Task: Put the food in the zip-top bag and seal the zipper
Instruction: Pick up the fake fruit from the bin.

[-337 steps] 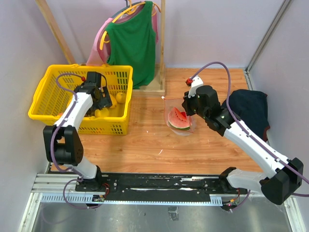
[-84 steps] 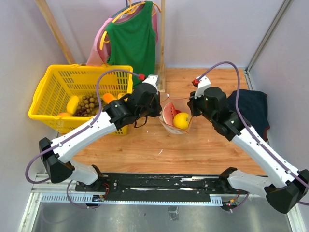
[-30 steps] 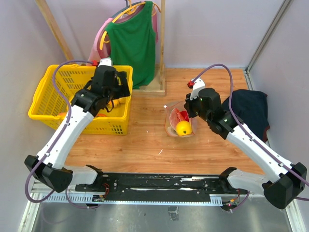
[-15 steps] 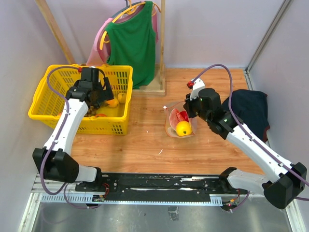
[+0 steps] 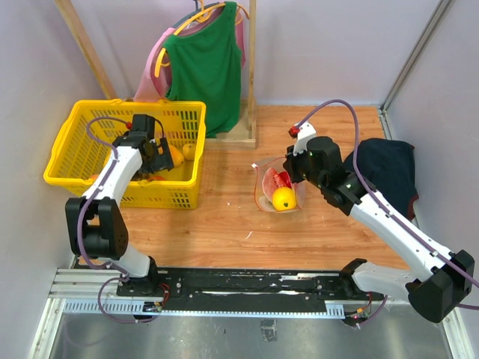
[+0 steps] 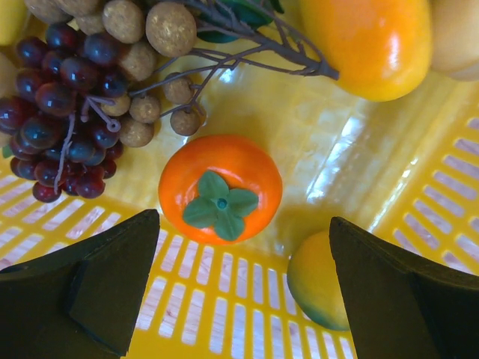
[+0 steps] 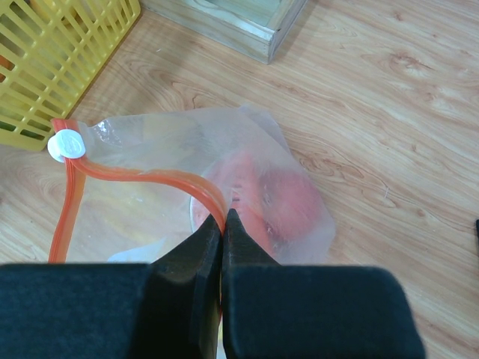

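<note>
My left gripper (image 6: pixel 243 277) is open inside the yellow basket (image 5: pixel 75 142), its jaws standing either side of an orange persimmon (image 6: pixel 221 188) with a green leaf cap; a yellow-green fruit (image 6: pixel 318 280) lies by the right jaw. My right gripper (image 7: pixel 223 217) is shut on the zipper (image 7: pixel 142 176), the orange strip of the zip-top bag (image 7: pixel 247 172), and holds its mouth up. The bag (image 5: pixel 278 187) sits on the wood table and holds a red watermelon slice (image 5: pixel 281 179) and a yellow fruit (image 5: pixel 284 198).
The basket also holds dark grapes (image 6: pixel 52 82), brown longans (image 6: pixel 146 34) and a large orange fruit (image 6: pixel 370 41). A wooden clothes rack (image 5: pixel 251 75) with a green shirt (image 5: pixel 203 63) stands behind. A dark navy cloth (image 5: pixel 385 168) lies at the right.
My left arm has left the bag, swung back to the basket and lowered its open gripper over the persimmon. The yellow fruit now lies in the bag. My right gripper keeps hold of the zipper.
</note>
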